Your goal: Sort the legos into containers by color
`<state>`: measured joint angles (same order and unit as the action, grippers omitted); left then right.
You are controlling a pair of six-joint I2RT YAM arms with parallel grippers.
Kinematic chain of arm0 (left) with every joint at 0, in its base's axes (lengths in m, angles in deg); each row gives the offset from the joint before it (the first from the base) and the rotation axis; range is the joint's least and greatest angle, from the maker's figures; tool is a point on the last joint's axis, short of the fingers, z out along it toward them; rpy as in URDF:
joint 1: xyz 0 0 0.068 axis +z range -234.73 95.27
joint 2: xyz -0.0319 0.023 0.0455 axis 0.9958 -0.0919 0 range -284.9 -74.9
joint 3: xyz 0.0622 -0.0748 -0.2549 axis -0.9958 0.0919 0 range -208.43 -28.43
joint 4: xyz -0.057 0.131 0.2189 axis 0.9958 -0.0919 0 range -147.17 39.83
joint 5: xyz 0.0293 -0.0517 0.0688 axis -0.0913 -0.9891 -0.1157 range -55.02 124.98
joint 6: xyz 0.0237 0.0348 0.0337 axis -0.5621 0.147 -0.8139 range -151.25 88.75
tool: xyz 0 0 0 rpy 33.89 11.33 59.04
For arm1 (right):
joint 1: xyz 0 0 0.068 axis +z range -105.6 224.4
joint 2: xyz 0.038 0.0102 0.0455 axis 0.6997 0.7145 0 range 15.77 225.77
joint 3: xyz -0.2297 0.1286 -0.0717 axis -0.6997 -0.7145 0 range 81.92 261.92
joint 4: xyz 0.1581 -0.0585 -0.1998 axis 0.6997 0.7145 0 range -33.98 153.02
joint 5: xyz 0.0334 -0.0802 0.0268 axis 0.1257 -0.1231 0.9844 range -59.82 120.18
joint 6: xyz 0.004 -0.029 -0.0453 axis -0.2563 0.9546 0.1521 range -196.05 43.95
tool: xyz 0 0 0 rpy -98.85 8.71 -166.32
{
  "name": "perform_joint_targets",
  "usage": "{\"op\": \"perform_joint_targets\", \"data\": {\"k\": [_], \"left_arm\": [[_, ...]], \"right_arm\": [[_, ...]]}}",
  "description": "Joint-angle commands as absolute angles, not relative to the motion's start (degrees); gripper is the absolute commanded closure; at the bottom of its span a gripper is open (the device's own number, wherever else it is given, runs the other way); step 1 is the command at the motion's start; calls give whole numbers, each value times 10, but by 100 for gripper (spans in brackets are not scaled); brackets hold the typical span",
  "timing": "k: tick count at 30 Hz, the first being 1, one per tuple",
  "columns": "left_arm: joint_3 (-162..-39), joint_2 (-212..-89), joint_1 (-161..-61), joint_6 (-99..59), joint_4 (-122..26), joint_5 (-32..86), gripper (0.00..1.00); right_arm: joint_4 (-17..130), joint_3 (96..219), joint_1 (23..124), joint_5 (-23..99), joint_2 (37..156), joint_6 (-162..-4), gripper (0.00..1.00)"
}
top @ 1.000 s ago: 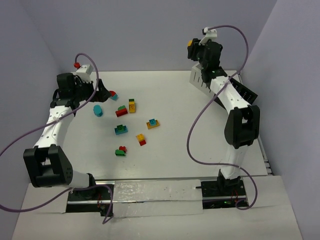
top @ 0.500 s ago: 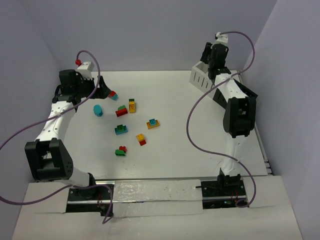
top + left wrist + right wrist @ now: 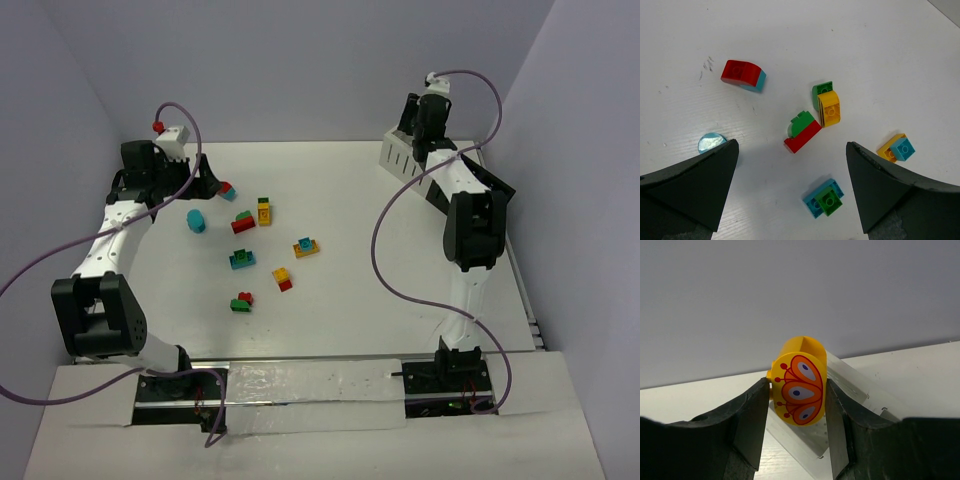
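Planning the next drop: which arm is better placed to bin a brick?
Right. The right gripper grips a yellow brick close to the white bin; the left gripper hangs open, empty, above the loose bricks.

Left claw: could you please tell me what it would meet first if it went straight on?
Probably the red-and-green brick pair, centred between the open left claw's fingers; depth is unclear.

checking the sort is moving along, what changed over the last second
The right gripper, shut on the yellow brick, shifted rightward and now sits by the white container. The left gripper, open and empty, hardly moved. The loose bricks stayed put.
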<state>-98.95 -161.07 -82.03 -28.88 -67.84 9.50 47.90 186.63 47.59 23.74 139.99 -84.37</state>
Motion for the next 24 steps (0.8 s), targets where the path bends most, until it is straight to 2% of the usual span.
{"op": "perform_joint_targets", "data": {"k": [1,2,8,12,16,20,24], "left_arm": [[-1015,-1610,-824,-289,-679,98,1],[-1015,-1610,-824,-288,-680,98,1],[-1022,-1616,-824,-287,-681,95,1],[-1025,-1615,-824,-287,-681,91,1],[-1028,-1612,-824,-293,-690,76,1],[-1012,-1599,-831,-293,-677,77,1],[-1026,-1614,-887,-298,-709,127,1]], "right_arm": [[453,1882,470,228,1401,-849,53],[453,1881,470,226,1401,-849,48],[453,1880,467,213,1400,-857,37],[453,1879,466,218,1391,-859,23],[457,1876,469,255,1368,-865,15],[459,1837,482,320,1316,-851,2],[472,1781,519,324,1242,-813,0]]}}
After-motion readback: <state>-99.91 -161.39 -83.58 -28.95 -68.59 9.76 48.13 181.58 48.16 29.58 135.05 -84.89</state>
